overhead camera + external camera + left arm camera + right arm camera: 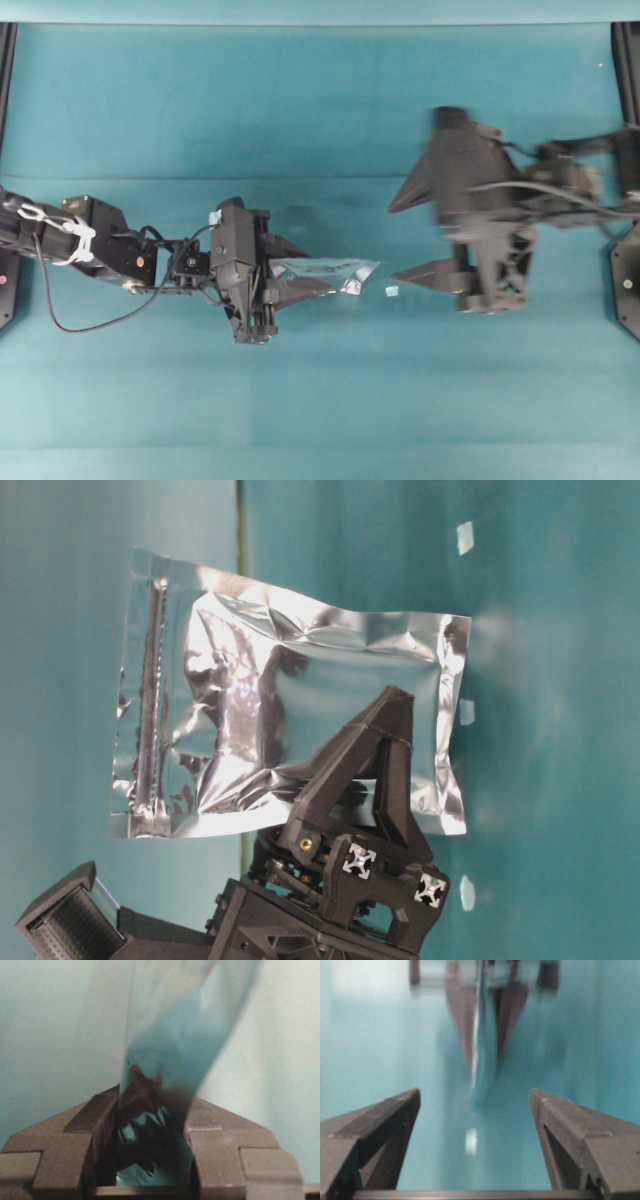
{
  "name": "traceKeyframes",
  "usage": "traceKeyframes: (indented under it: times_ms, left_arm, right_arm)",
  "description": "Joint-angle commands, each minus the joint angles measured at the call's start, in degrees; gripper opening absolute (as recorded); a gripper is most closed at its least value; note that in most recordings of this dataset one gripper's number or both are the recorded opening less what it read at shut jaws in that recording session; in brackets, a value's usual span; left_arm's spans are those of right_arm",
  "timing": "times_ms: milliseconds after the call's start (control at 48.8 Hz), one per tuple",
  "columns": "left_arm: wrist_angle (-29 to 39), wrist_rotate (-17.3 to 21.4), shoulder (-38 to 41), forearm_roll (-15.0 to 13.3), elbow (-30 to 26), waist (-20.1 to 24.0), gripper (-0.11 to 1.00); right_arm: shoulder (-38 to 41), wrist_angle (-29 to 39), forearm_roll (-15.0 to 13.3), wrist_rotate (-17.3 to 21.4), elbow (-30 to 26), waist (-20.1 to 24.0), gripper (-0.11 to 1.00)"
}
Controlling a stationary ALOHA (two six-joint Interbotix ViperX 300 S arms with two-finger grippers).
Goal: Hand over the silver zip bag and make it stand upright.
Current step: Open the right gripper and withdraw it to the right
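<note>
handover step — left gripper (300, 268) clamped on the silver zip bag (325, 273) at centre frame; right gripper (415, 238), fingers apart, must next close on the bag's free edge.

Black arms, pointed black fingers (375, 1125), white cable ties (78, 238)

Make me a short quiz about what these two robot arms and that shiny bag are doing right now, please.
1. Which gripper holds the silver zip bag?
2. True or false: the right gripper is shut.
3. Does the right gripper touch the bag: A yes, B no?

Key:
1. The left gripper, clamped on one edge of the bag.
2. False; its jaws stand wide open.
3. B; a gap of teal table separates them in the overhead view.
</note>
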Motion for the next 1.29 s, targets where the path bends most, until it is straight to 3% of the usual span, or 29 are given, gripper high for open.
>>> traceKeyframes:
  times_ms: [0,103,369,1271]
  left_arm:
    - [0.62,-0.18,-0.26,0.18,0.09,-0.7,0.23]
    - [0.62,-0.18,-0.35,0.18,0.18,-0.7,0.23]
    - [0.62,-0.18,-0.62,0.18,0.09,-0.7,0.23]
    - [1.76,-0.18,-0.7,0.18,0.18,-0.7,0.23]
  right_arm:
    - [-3.69,-5.45,0.0,0.62,2.9,0.18,0.95]
    - [-6.15,-9.32,0.0,1.23,6.68,0.18,0.95]
    - [-8.53,-10.2,0.0,3.52,10.46,0.18,0.95]
    - [-9.4,-13.71,0.0,3.6,12.66,0.18,0.95]
